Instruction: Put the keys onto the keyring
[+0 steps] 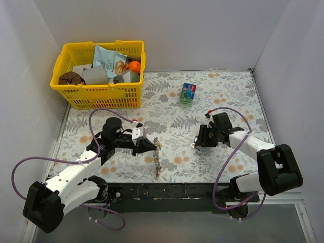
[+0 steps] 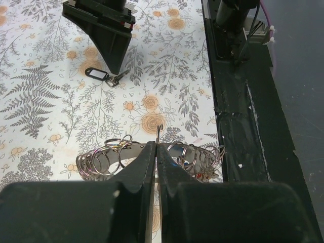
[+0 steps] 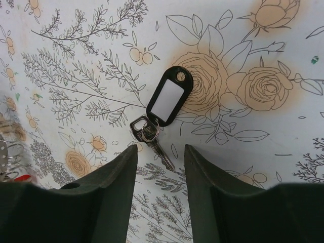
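Left gripper (image 2: pixel 155 148) is seen clenched, its 2 fingers pressed together on the keyring (image 2: pixel 126 149), which is grasped at about the middle of its visible length. Clusters of small silvery split rings are seen on the keyring to either side of the fingers, and a thin metal hook is seen rising just above the fingertips. The keyring is held well above the floral tablecloth (image 1: pixel 223 91), near the black base plate (image 2: pixel 238 131) at the table's near edge.

Right gripper (image 3: pixel 160 152) is seen with its jaws parted and nothing grasped. 1 key (image 3: pixel 152 137) is seen lying flat on the cloth, its blade pointed into the gap between the 2 fingers, and no contact with either finger is seen. A black tag (image 3: pixel 169 98) with a white insert is joined to the key's head by a small ring and lies beyond it, away from the gripper.

In the top view the 2 grippers are seen well apart. A yellow basket (image 1: pixel 76 96) of assorted items is placed at the far left corner, and a small green box (image 1: pixel 188 93) is set on the cloth beyond the right gripper.
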`<state>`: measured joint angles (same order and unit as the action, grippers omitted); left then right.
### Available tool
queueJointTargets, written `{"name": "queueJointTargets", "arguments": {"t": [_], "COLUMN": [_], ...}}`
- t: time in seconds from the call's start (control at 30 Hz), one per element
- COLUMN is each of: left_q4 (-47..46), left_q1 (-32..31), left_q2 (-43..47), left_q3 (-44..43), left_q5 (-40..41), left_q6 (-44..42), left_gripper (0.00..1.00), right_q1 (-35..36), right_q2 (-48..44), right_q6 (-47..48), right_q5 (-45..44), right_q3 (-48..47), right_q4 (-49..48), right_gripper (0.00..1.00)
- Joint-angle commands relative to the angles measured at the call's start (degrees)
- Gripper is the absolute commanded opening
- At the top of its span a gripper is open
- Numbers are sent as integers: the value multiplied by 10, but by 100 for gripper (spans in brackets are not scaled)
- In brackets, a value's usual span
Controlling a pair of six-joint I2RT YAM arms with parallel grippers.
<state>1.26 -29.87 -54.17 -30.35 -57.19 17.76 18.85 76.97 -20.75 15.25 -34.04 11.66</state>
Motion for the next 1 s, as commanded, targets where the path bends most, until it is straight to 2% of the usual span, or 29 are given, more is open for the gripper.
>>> {"name": "queueJointTargets", "arguments": {"t": [0.0,0.13,0.33,0.6,0.73,0.83,0.9,0.97], "left_q4": [-26,-29,-29,-29,-29,-29,-29,-28], "left_q1": [-2,-2,-2,-3,-2,-2,-2,-3], "left_q2": [-1,-8,-9,-12,-12,-13,-13,-15], "left_q3": [0,-1,-1,-1,-1,-1,-1,-2], "left_q5": [-37,-42,-40,-35,-35,-35,-34,-35], "left_q6": [-5,-5,-5,-6,-6,-7,-6,-6], "left_gripper": [0,0,0,0,0,0,0,0], "right_q1": [5,7,7,7,7,7,7,7], "right_q2": [7,11,34,46,49,50,49,47], "right_q6": [-10,-17,-34,-45,-45,-45,-42,-40], "right_q5": [12,14,26,29,25,25,25,27], "right_q3": [-22,-21,-20,-20,-19,-17,-16,-15], "right_q4": [-19,-30,-48,-59,-59,-60,-63,-67], "right_gripper": [49,48,35,29,17,14,4,1]}}
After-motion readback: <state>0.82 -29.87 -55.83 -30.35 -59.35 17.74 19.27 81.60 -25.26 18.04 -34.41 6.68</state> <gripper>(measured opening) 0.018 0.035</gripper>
